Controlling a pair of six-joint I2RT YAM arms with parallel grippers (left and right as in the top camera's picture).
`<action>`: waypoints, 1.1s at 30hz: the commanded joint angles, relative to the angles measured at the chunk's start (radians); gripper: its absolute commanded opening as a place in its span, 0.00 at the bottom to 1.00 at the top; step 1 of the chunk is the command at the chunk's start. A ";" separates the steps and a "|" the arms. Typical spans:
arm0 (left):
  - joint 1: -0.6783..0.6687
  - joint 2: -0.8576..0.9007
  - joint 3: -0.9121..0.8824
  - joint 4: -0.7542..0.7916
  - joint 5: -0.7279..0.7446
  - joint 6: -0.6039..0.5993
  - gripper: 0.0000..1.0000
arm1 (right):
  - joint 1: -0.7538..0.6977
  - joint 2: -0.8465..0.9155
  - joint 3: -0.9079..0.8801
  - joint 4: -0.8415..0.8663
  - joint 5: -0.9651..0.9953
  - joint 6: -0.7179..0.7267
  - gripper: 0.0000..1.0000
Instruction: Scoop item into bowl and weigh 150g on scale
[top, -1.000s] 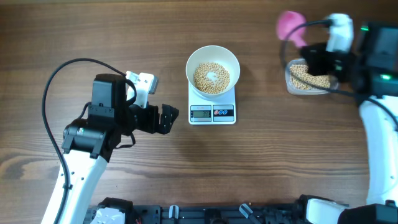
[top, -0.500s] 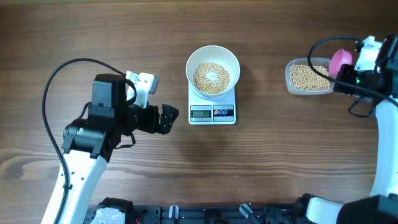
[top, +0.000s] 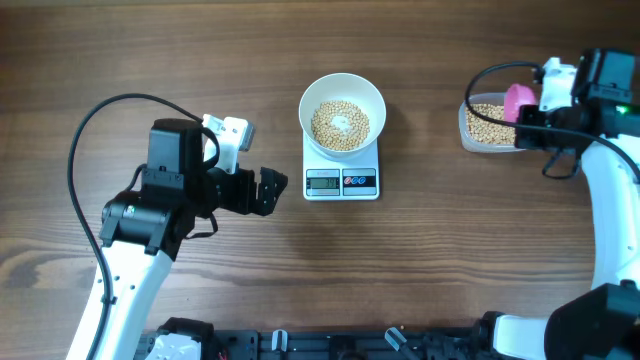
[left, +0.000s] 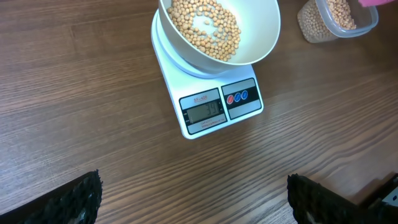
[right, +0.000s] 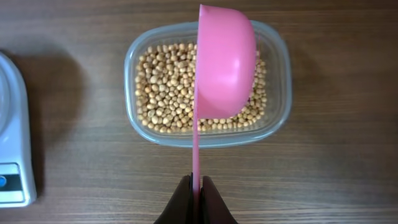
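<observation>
The white bowl (top: 375, 100) stands on the scale (top: 341, 183) at the table's centre, with pale beans (top: 340, 124) heaped in its bottom. At the far right a clear tub (top: 467, 128) holds more beans (right: 165, 90). My right gripper (right: 196, 185) is shut on the thin handle of a pink scoop (right: 225, 62), whose cup hangs over the right half of the tub (right: 134, 68); its inside is turned away. My left gripper (top: 272, 190) rests open left of the scale, nothing between its fingers (left: 84, 196). The left wrist view shows bowl (left: 264, 43) and scale (left: 214, 106) ahead.
Bare wooden table surrounds the scale. The scale's corner (right: 12, 155) shows at the left edge of the right wrist view. The left arm's black cable (top: 90, 130) loops over the table on the left. The arm bases sit along the front edge.
The right arm carried the pink scoop from above-left of the tub out past its right end, then back left over the tub. The left arm has not moved.
</observation>
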 joint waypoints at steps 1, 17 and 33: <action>0.005 0.005 0.002 -0.001 0.012 0.000 1.00 | 0.011 0.039 0.007 0.002 0.085 -0.024 0.04; 0.005 0.005 0.002 -0.001 0.012 0.000 1.00 | 0.012 0.161 0.007 0.014 0.116 -0.021 0.04; 0.005 0.005 0.002 -0.001 0.012 0.000 1.00 | 0.015 0.217 0.006 -0.005 -0.124 -0.024 0.04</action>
